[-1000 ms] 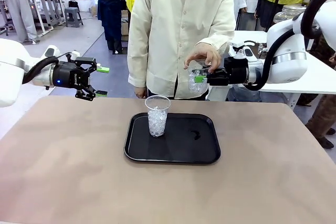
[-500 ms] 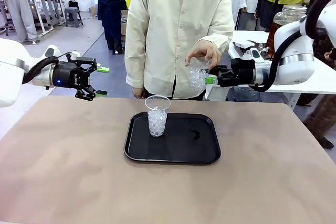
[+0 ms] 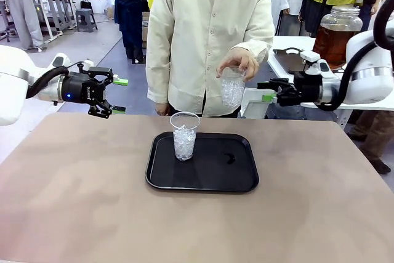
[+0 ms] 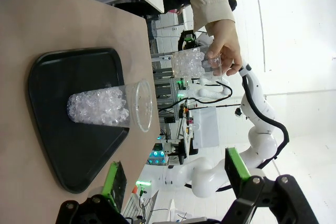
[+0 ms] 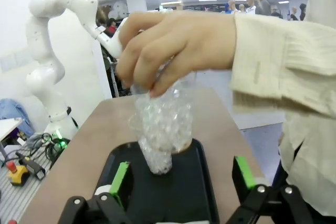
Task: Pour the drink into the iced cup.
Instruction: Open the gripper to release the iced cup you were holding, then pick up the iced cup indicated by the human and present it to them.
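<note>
Lower part of jar (image 3: 333,32) is hidden behind right arm (image 3: 369,75). Rim of held cup (image 5: 163,119) is covered by hand (image 5: 173,45). Dark mark (image 3: 230,159) on tray (image 3: 203,180) is too small to identify.

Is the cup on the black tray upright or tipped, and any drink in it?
Upright: the cup stands on the tray, full of ice, no amber liquid visible.
</note>
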You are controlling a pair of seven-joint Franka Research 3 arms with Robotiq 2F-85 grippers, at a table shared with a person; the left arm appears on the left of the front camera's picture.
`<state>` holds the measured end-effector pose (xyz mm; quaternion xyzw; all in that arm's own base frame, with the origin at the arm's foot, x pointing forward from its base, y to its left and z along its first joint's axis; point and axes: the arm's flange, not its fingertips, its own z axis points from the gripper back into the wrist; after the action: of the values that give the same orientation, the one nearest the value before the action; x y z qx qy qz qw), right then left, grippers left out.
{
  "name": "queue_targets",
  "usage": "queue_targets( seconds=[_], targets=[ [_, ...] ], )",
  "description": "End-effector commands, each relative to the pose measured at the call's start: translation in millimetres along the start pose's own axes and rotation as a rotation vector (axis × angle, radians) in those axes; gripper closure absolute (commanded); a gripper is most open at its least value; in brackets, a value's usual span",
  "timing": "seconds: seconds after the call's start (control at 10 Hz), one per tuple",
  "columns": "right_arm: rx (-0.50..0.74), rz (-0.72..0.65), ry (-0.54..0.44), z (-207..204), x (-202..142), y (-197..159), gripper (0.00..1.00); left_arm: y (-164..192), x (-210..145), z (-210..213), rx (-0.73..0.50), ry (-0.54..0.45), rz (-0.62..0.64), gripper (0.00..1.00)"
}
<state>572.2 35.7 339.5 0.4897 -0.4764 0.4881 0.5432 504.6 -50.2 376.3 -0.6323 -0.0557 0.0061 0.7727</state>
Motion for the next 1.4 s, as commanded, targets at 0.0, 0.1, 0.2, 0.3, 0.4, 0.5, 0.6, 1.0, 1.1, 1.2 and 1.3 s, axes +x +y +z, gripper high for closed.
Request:
queue_targets(
  seconds=[0.0, 0.1, 0.2, 0.3, 0.4, 0.5, 0.6, 1.0, 1.1, 1.2, 1.3],
  targets=[
    [0.064, 0.048, -0.019, 25, -25, 8, 0.00, -1, 0, 0, 0.001, -0.001, -0.003, 0.00],
    [0.073, 0.044, -0.026, 38, -35, 10, 0.00, -1, 0, 0, 0.001, -0.001, -0.003, 0.00],
    [0.065, 0.035, -0.041, 47, -42, 12, 0.00, -1, 0, 0, 0.001, -0.001, -0.003, 0.00],
    [0.067, 0.024, -0.043, 52, -47, 13, 0.00, -1, 0, 0, 0.001, -0.001, -0.003, 0.00],
    [0.053, 0.026, -0.029, 53, -50, 15, 0.00, -1, 0, 0, 0.001, -0.001, -0.003, 0.00],
    [0.046, 0.008, -0.037, 52, -49, 13, 0.00, -1, 0, 0, 0.001, -0.001, -0.003, 0.00],
    [0.046, 0.008, -0.037, 52, -49, 13, 0.00, -1, 0, 0, 0.001, -0.001, -0.003, 0.00],
    [0.046, 0.008, -0.037, 52, -49, 13, 0.00, -1, 0, 0, 0.001, -0.001, -0.003, 0.00],
    [0.046, 0.008, -0.037, 52, -49, 13, 0.00, -1, 0, 0, 0.001, -0.001, -0.003, 0.00],
    [0.046, 0.008, -0.037, 52, -49, 13, 0.00, -1, 0, 0, 0.001, -0.001, -0.003, 0.00],
    [0.046, 0.008, -0.037, 52, -49, 13, 0.00, -1, 0, 0, 0.001, -0.001, -0.003, 0.00]
  ],
)
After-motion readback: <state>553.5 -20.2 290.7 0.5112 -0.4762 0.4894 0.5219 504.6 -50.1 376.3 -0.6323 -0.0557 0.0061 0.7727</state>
